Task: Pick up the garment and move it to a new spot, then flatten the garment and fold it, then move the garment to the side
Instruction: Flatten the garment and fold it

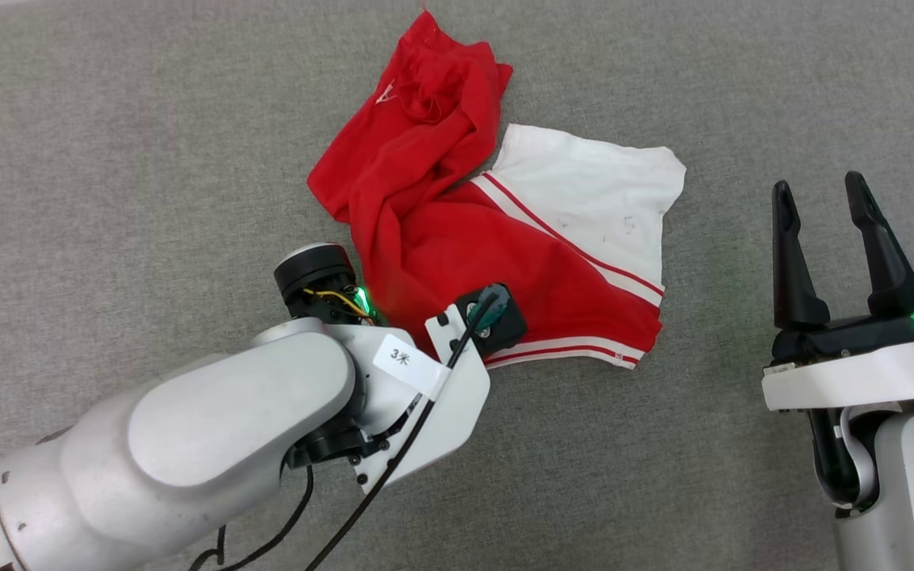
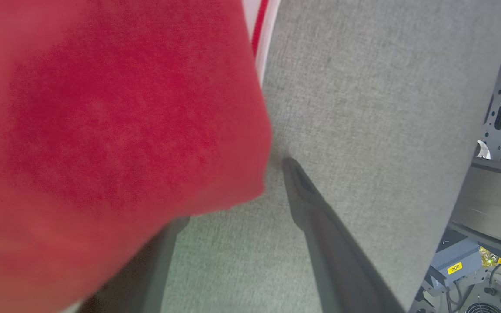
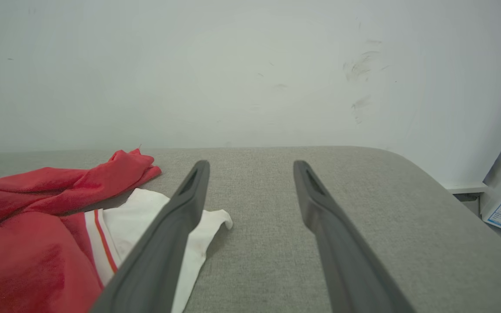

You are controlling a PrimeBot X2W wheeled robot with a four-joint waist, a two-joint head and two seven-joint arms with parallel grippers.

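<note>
Left arm (image 1: 227, 428) bears a white tag (image 1: 400, 358) reading "3米" near the garment (image 1: 457, 262).

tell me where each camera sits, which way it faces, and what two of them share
head view: on the head, looking down at the crumpled garment on a grey surface; left forearm at lower left, open right pincer at right.
left wrist view: on the left wrist, facing down along the open left pincer; garment covers part of it.
right wrist view: on the right wrist, looking level across the surface to a pale wall, between its fingers.
shared: garment in all three; right pincer in head and right wrist views.
</note>
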